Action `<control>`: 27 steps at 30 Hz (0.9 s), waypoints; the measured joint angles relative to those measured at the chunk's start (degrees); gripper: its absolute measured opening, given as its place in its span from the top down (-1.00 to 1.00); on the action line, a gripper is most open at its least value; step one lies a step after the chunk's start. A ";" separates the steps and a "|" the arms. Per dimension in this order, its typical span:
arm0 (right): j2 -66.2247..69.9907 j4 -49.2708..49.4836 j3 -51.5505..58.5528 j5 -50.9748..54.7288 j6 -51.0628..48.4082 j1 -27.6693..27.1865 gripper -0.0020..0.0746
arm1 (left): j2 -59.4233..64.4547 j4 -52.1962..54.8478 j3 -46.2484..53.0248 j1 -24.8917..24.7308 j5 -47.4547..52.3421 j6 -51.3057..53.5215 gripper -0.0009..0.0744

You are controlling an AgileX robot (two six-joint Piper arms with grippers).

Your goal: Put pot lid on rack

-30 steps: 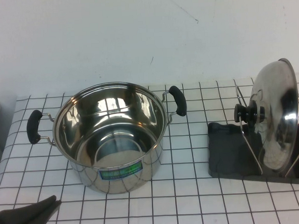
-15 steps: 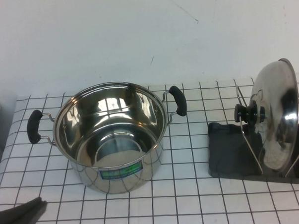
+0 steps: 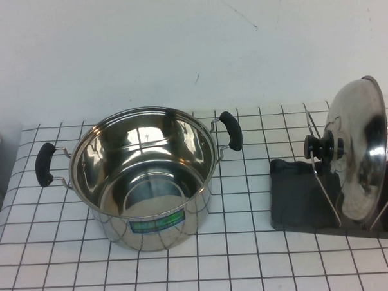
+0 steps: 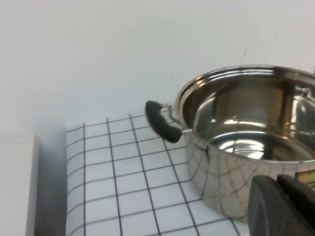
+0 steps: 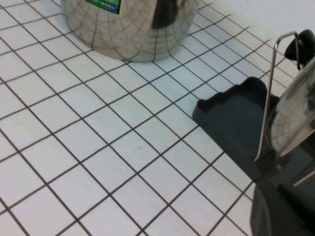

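The pot lid [image 3: 362, 151] stands on edge in the rack [image 3: 299, 199] at the right of the table, leaning on the wire loops, with its black knob [image 3: 318, 146] facing left. In the right wrist view the rack [image 5: 231, 115] and the lid's edge [image 5: 295, 118] lie just ahead of my right gripper [image 5: 283, 211], which is shut and empty. My left gripper [image 4: 280, 201] is shut and empty, well above the table. Neither gripper shows in the high view.
The open steel pot [image 3: 144, 176] with two black handles and a green label stands left of centre on the white checked cloth [image 3: 250, 259]. A white wall runs behind the table.
My left gripper has drawn back from the lower left corner of the high view and gone out of it. The lid, rack and pot have not moved.
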 joint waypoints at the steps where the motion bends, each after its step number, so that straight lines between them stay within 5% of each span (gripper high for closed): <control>1: 0.00 0.10 0.00 0.00 0.00 0.00 0.95 | -0.23 -2.55 0.91 2.08 -0.31 2.28 0.98; 7: 0.00 0.10 0.00 0.00 0.00 0.00 0.95 | -2.95 -8.01 9.59 7.87 -1.84 5.39 0.98; 13: 0.00 0.10 0.00 0.00 0.00 0.00 0.95 | -9.41 -10.34 18.59 8.66 -2.78 5.42 0.98; 27: 0.00 0.10 0.00 0.00 0.00 0.00 0.95 | -11.14 -12.19 19.19 8.66 -3.32 6.15 0.98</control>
